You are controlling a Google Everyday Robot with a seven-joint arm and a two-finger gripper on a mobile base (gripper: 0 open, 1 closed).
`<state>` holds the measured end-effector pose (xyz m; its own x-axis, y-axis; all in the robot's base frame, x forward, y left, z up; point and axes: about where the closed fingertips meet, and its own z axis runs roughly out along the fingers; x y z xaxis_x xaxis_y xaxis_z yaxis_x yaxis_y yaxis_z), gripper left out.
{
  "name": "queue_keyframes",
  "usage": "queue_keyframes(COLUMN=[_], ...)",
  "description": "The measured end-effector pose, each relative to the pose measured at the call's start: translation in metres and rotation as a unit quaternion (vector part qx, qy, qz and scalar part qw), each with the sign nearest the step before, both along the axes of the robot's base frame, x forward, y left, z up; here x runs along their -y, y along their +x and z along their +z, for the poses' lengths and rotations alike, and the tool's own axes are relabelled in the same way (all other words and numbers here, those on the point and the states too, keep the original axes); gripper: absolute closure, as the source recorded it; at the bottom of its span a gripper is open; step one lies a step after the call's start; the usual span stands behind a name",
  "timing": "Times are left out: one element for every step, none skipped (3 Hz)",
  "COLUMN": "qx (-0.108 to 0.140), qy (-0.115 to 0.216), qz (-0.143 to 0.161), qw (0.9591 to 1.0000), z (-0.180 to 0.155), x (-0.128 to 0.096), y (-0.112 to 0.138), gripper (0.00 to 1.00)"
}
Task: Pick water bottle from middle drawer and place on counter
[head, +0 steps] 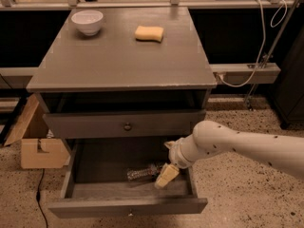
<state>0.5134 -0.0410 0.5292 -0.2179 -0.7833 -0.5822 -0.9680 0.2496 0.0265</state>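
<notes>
The water bottle [142, 173] lies on its side on the floor of the open middle drawer [128, 206], clear and crinkled, its length running left to right. My gripper [163, 176], with cream-coloured fingers, hangs down into the drawer at the bottle's right end, touching or just beside it. My white arm comes in from the right. The grey counter [118, 56] is the cabinet's top, above the drawers.
A white bowl [87, 22] and a yellow sponge [149, 33] sit at the back of the counter. A partly open drawer with a knob [127, 126] is above the open drawer. A cardboard box [38, 151] stands on the floor at left. Cables hang at right.
</notes>
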Motion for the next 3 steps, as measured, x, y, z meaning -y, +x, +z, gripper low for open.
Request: queue_keyframes(qx=[0.004, 0.002, 0.0], qy=[0.024, 0.042, 0.057], qz=[0.004, 0.007, 0.007], qw=[0.9997, 0.9991, 0.9984], z=[-0.028, -0.054, -0.074], x=[-0.019, -0.034, -0.047], y=[0.017, 0.026, 0.031], gripper=[0.0, 0.0, 0.0])
